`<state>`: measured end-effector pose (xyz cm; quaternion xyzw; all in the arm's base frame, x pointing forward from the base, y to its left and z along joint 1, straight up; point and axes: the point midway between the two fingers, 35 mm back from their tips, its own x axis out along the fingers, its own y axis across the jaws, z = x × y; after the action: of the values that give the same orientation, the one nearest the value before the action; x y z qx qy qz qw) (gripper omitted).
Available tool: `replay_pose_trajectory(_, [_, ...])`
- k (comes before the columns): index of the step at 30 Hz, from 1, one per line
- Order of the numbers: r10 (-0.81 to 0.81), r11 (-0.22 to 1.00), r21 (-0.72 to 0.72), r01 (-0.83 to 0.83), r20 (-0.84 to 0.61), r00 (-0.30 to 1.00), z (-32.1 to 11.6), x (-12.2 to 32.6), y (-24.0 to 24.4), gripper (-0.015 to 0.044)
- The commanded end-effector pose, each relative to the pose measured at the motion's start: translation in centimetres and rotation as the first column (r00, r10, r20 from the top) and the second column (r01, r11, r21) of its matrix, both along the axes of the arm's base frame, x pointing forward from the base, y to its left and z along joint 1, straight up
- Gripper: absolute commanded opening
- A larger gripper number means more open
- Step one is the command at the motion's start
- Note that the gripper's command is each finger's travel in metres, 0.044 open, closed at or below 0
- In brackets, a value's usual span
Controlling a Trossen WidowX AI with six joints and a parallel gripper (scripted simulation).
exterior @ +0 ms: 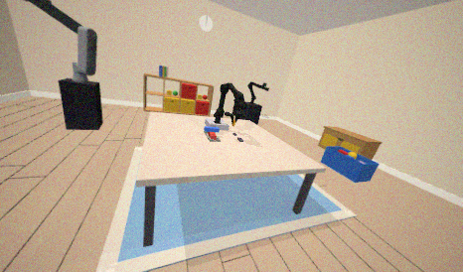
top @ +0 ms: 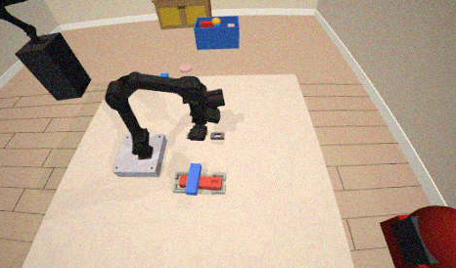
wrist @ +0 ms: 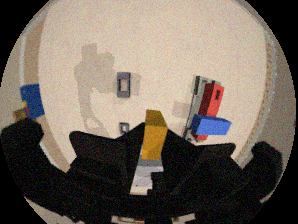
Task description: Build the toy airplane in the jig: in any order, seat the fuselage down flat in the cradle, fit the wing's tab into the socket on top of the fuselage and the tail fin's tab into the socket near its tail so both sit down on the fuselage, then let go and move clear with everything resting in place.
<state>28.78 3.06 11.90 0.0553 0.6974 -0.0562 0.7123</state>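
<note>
Carrying next, likely: black parallel-jaw gripper (top: pixel 204 134) (exterior: pixel 233 118) (wrist: pixel 150 125), narrowly open, clamped on orange tail fin (top: pixel 206 132) (exterior: pixel 233 122) (wrist: pixel 155 132); red block fuselage (top: pixel 209 183) (exterior: pixel 212 135) (wrist: pixel 209 106) sits in jig, right in wrist view, tail socket (top: pixel 214 181) (wrist: pixel 217 94) beyond blue wing (top: pixel 193 179) (exterior: pixel 212 129) (wrist: pixel 212 125).

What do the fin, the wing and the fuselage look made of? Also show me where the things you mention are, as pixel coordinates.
Fin (wrist: pixel 155 135): perhaps painted wood or plastic, flat even orange.
Wing (top: pixel 193 179) (exterior: pixel 212 129) (wrist: pixel 212 125): likely matte plastic, plain blue, crisp edges.
Fuselage (top: pixel 210 183) (wrist: pixel 212 100): similar, solid red; painted wood possible.
</note>
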Motion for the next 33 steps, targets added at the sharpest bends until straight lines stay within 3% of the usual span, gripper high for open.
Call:
replay_pose_trajectory(1, [-0.009,1.0,0.002,0.009,0.004,1.0,-0.2,0.7,-1.1,0.0])
replay_pose_trajectory(33, [-0.041,0.999,-0.014,0.041,0.006,0.999,-1.6,3.1,-9.9,0.0])
